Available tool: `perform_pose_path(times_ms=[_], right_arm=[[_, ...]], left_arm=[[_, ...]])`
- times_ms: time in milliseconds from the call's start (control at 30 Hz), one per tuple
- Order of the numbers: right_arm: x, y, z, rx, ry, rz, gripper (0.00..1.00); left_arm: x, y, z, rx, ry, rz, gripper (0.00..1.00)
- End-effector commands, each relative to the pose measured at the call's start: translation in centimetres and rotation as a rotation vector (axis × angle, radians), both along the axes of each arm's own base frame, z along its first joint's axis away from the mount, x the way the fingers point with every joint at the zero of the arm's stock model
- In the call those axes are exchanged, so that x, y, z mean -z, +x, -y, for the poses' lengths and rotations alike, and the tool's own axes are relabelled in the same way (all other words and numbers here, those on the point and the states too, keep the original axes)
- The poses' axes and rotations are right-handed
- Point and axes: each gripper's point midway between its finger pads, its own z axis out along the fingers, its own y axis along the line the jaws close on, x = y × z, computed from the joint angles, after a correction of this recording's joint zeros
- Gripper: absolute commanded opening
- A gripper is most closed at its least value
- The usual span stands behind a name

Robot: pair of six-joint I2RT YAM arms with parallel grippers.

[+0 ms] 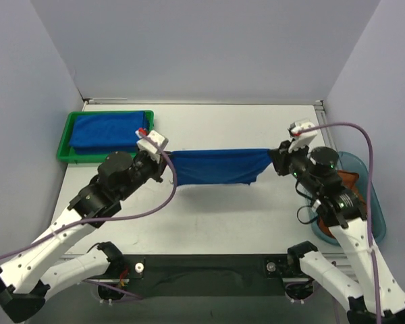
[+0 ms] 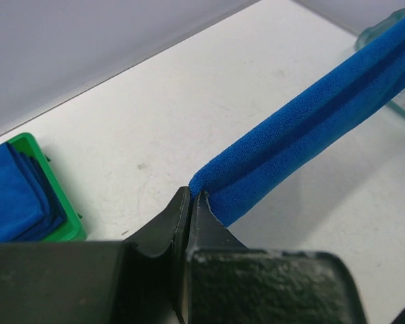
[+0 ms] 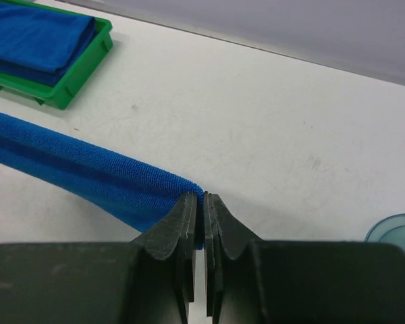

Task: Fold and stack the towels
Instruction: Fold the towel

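A royal blue towel hangs stretched between both arms above the table's middle, folded over so it drapes down. My left gripper is shut on its left corner. My right gripper is shut on its right corner. Folded blue towels lie stacked in the green tray at the far left, also visible in the wrist views. A rust-brown towel sits in the teal bin at the right.
The translucent teal bin stands at the right table edge beside my right arm; its rim shows in the right wrist view. The white table runs under the hanging towel. Grey walls close the back and sides.
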Motion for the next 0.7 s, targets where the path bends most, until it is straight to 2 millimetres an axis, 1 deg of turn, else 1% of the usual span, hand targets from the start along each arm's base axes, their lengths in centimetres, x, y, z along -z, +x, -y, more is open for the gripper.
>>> perform_pose_path(times_ms=[0,67,100,133,167,233,267,300,333,367,400,433,467,500,533,567,600,633,667], right_arm=[[-1.7,-2.3,0.5,-0.030,0.016,0.086,0.00],[-2.4,-3.7,0.6,-0.052,0.031,0.108,0.00],[-2.2,-4.3,0.4,-0.075,0.029,0.087,0.00],[-2.4,-4.7,0.3,-0.085,0.030,0.083,0.00],[-2.2,-4.8,0.2,-0.096,0.027,0.065,0.00],[-1.3,-4.9,0.0,-0.096,0.036,0.014,0.00],[-0.4,-4.5,-0.1,-0.090,0.030,-0.017,0.00],[0.2,-4.0,-0.1,-0.075,0.028,-0.039,0.00],[1.0,-3.5,0.0,-0.055,0.021,-0.065,0.00],[2.6,-2.4,0.1,-0.028,-0.001,-0.123,0.00],[3.6,-1.6,0.2,-0.002,-0.010,-0.154,0.00],[4.6,-0.8,0.3,0.023,-0.018,-0.189,0.00],[6.7,0.5,0.3,0.049,-0.052,-0.255,0.00],[7.6,1.5,0.1,0.056,-0.059,-0.271,0.00],[8.4,2.4,0.1,0.069,-0.067,-0.294,0.00],[10.6,3.6,0.0,0.079,-0.091,-0.353,0.00],[11.0,4.9,-0.3,0.082,-0.088,-0.342,0.00],[11.7,6.0,-0.1,0.093,-0.093,-0.349,0.00],[13.7,7.1,-0.1,0.097,-0.115,-0.390,0.00]], left_arm=[[-3.2,-2.2,-1.0,0.003,-0.138,0.079,0.00],[-3.6,-3.4,-0.8,0.043,-0.176,0.070,0.00],[-3.9,-4.1,-0.8,0.063,-0.195,0.071,0.00],[-3.7,-4.3,-0.7,0.075,-0.200,0.061,0.00],[-3.6,-4.7,-0.4,0.093,-0.215,0.043,0.00],[-2.0,-4.4,0.1,0.093,-0.194,-0.007,0.00],[-1.2,-4.0,0.1,0.069,-0.195,-0.033,0.00],[0.4,-3.2,0.6,0.045,-0.167,-0.072,0.00],[1.7,-2.3,0.6,0.011,-0.147,-0.103,0.00],[3.1,-1.5,0.6,-0.030,-0.138,-0.145,0.00],[5.5,-0.3,1.2,-0.050,-0.098,-0.208,0.00],[6.9,1.1,0.7,-0.082,-0.092,-0.246,0.00],[8.1,1.9,1.2,-0.070,-0.114,-0.283,0.00],[10.8,3.3,1.4,-0.093,-0.088,-0.345,0.00],[11.9,4.4,1.2,-0.112,-0.088,-0.370,0.00],[13.1,6.0,0.1,-0.161,-0.092,-0.396,0.00],[14.8,7.9,0.3,-0.186,-0.078,-0.423,0.00],[15.5,8.8,0.4,-0.183,-0.080,-0.440,0.00],[15.9,10.2,0.0,-0.194,-0.075,-0.446,0.00]])
